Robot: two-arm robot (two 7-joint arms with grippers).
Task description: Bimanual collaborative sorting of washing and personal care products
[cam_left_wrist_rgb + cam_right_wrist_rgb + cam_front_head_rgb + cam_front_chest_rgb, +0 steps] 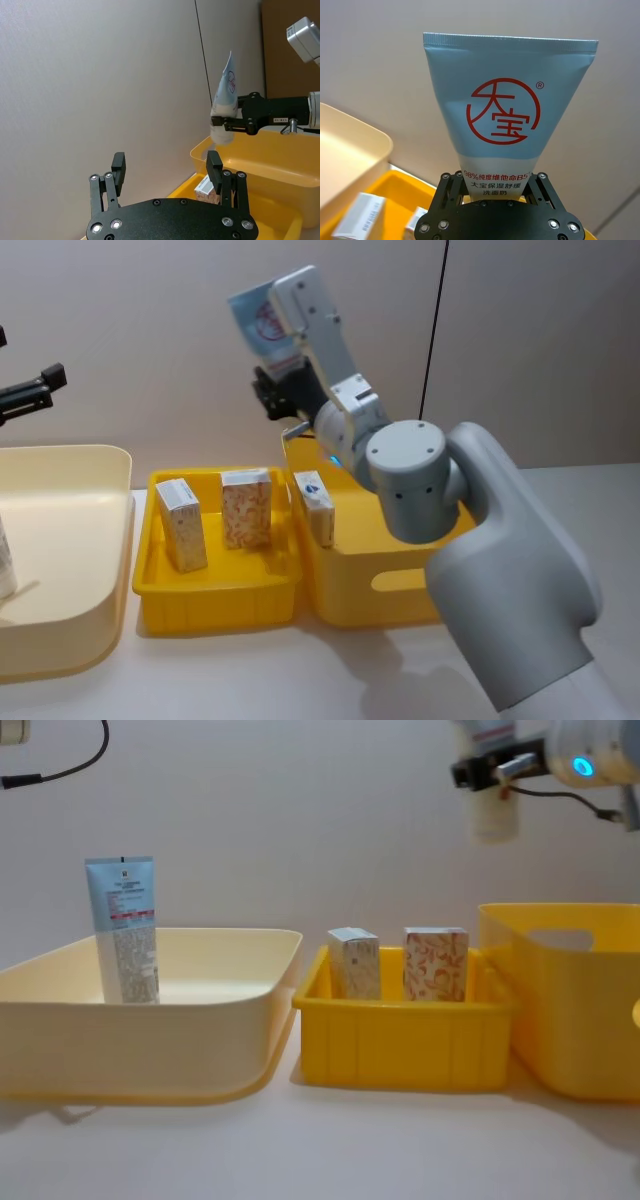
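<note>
Cream tray (200, 1020): holds one light-blue tube (124, 930), upright, crimped end up, against the tray's far-left side.

Small yellow bin (215, 590), just beside the cream tray: holds two white cartons, both upright. First carton (181, 524) has pale print; second carton (246, 507) has orange print and stands just beside the first.

Tall yellow bin (350, 580), touching the small bin on the side away from the tray: holds one white carton with a blue mark (315, 505), upright against the wall nearest the small bin.

Held tube (507, 115): light blue, red round logo, crimped end up, white cap (493, 820) down. It hangs high above the tall bin's rear edge, clear of all containers.

Right gripper (495, 192): fingers clamped on the held tube's lower body, just above the cap.

Left gripper (166, 170): fingers spread apart, holding nothing, raised above the cream tray, well apart from the held tube.
</note>
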